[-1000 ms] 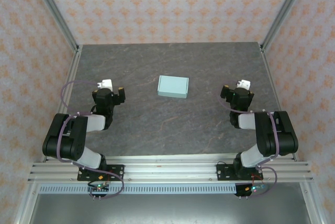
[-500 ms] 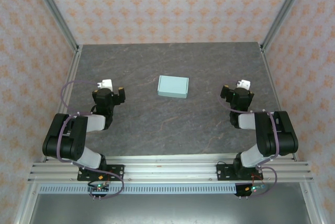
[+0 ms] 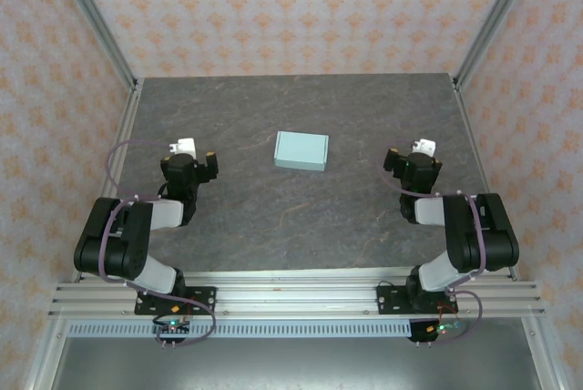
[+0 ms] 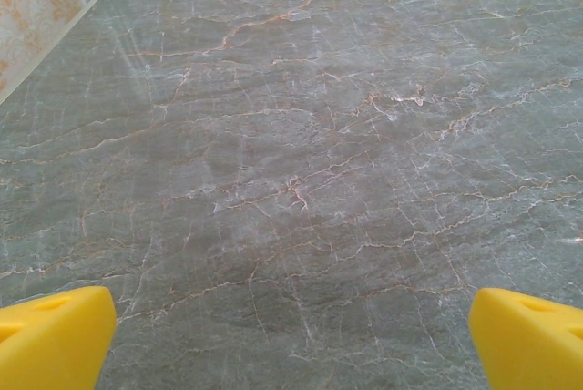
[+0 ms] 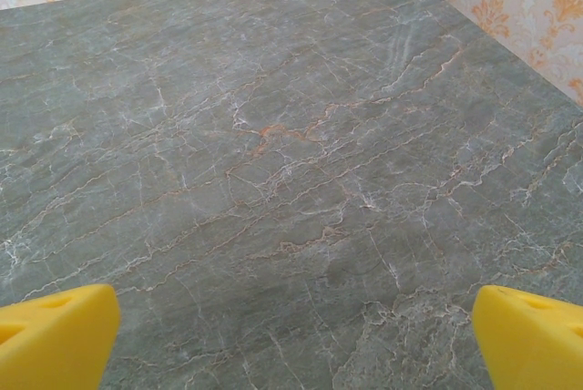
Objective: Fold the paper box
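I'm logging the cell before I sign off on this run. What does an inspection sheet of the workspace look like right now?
Surface: table, dark grey stone pattern with pale veins.
Job's things: paper box, pale mint-blue, looks like a formed rectangular box, lying mid-table between the two arms and apart from both.
Clutter: nothing seen.
Grippers: left gripper open, yellow fingers spread wide over the table, holding nothing; right gripper open likewise, holding nothing.
Cables: purple cables loop along both arms, away from the box.
Surroundings: walls with an orange floral pattern; metal frame posts at the corners.
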Controlling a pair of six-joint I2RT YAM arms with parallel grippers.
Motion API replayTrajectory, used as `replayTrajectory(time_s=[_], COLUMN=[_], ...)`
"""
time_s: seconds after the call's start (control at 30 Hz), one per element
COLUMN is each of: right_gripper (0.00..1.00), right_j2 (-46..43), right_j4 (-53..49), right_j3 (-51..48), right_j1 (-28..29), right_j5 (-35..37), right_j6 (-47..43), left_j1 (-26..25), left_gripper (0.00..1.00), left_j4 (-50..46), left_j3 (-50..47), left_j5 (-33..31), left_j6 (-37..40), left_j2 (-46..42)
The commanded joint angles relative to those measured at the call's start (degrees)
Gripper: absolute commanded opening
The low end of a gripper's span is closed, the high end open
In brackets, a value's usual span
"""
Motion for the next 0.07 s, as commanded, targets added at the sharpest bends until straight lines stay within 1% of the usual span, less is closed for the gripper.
replayTrajectory(time_s=[0.0, 0.03], right_gripper=[0.99, 0.99], right_j2=[-0.14, -0.24], right_j4=[-0.13, -0.04], right_j3=[0.71, 0.66], right_j1=[0.02, 0.04], right_j5=[-0.76, -0.76], right_j6=[0.83, 0.89], left_j1=[-0.18, -0.2], left_gripper=[1.0, 1.0], left_j4=[1.92, 1.91], left_j3=[0.66, 0.66], left_j5=[-1.47, -1.42], left_j6=[1.24, 1.21], left_j2=[-0.02, -0.02])
